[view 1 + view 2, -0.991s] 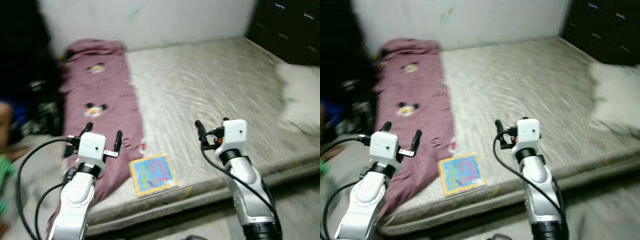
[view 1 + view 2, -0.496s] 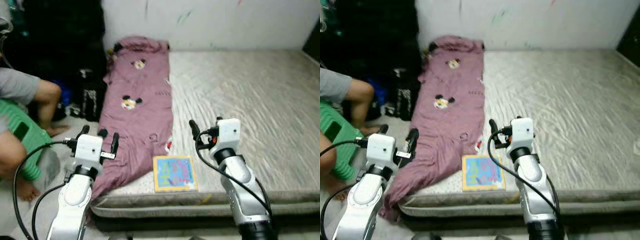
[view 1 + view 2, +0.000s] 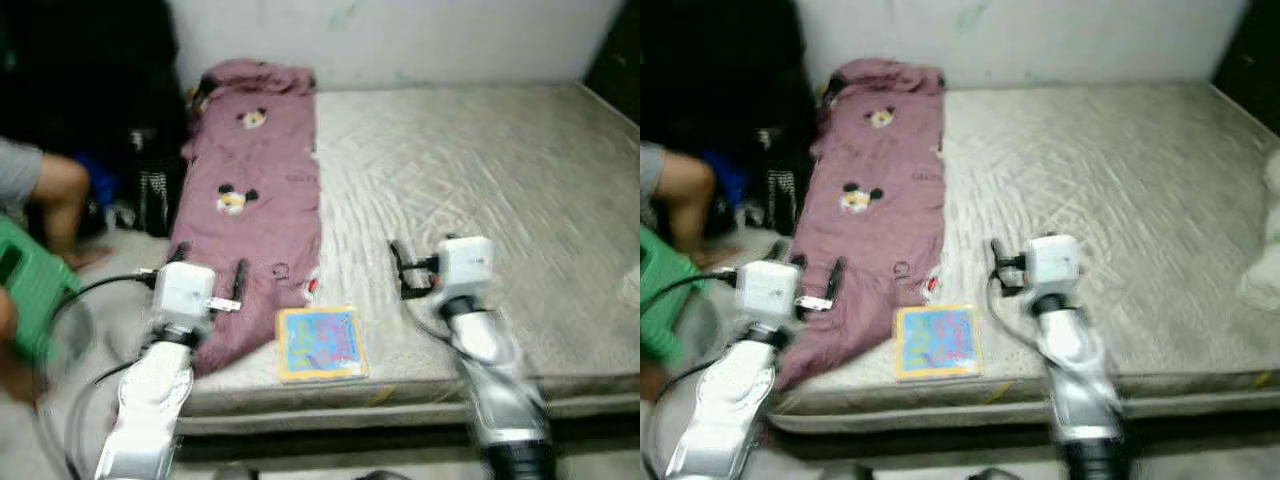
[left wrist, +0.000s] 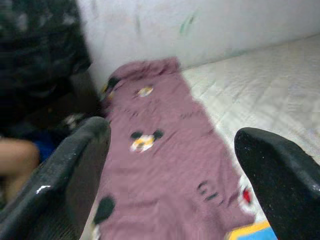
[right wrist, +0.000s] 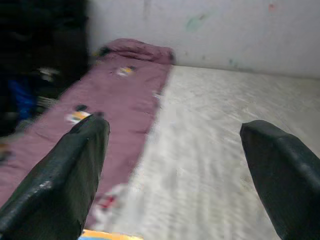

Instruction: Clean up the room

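Shifted since half a second ago: camera and both grippers, turned slightly; book (image 3: 319,343) unmoved at mattress (image 3: 480,190) front edge beside maroon blanket (image 3: 250,200); left gripper (image 3: 208,274) and right gripper (image 3: 398,270) both wide, empty, nothing collected yet.

no legible text; print on book (image 3: 320,343) cover and blanket (image 3: 250,200) too blurred.

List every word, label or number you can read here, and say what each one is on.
None can be read.
Book near the mattress edge: colourful cover lettering, too blurred to read.
Maroon blanket: cartoon mouse heads and small dark marks, too blurred to read as text.
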### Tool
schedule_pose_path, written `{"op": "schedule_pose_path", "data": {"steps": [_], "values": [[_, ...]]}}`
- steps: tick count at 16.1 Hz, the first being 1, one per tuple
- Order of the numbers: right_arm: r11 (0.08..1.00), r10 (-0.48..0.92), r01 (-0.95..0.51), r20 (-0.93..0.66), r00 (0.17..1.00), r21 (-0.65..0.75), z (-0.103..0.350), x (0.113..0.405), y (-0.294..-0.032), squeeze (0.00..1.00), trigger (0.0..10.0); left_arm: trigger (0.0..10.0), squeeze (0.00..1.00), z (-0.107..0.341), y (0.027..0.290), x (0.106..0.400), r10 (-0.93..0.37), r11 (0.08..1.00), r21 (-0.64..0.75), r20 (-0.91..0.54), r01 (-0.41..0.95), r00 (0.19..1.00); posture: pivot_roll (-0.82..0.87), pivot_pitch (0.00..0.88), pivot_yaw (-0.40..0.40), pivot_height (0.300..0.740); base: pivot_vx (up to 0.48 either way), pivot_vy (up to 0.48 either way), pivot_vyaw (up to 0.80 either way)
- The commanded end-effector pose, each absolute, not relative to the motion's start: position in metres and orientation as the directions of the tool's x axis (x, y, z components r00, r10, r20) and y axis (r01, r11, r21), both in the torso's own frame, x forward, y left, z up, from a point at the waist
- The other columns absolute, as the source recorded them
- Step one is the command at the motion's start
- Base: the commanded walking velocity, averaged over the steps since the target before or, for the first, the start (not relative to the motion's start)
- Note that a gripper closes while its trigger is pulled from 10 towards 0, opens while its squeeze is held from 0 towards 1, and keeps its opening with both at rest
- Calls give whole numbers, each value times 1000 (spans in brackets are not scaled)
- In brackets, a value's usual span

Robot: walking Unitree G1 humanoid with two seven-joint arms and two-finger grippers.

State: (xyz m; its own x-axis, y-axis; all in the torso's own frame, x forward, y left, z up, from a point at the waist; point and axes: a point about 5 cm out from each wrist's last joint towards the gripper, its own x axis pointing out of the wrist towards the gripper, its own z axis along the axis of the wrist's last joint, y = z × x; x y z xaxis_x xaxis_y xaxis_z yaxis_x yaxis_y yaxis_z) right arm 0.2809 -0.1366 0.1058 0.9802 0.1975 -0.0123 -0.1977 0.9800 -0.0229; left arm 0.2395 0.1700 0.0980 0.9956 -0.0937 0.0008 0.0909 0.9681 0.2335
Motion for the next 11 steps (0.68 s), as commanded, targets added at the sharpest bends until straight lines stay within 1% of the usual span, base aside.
{"op": "schedule_pose_path", "data": {"steps": [1, 11], "values": [[981, 191, -192, -13, 981, -37, 106, 282, -142, 0, 10000, 10000, 0, 100, 168, 241, -98, 970, 225, 7, 94, 995, -123, 0, 5, 740, 0, -319, 0], [982, 186, -187, -19, 982, -37, 106, 283, -144, 0, 10000, 10000, 0, 100, 166, 241, -96, 971, 220, 8, 92, 995, -124, 0, 1, 740, 0, -315, 0]]}}
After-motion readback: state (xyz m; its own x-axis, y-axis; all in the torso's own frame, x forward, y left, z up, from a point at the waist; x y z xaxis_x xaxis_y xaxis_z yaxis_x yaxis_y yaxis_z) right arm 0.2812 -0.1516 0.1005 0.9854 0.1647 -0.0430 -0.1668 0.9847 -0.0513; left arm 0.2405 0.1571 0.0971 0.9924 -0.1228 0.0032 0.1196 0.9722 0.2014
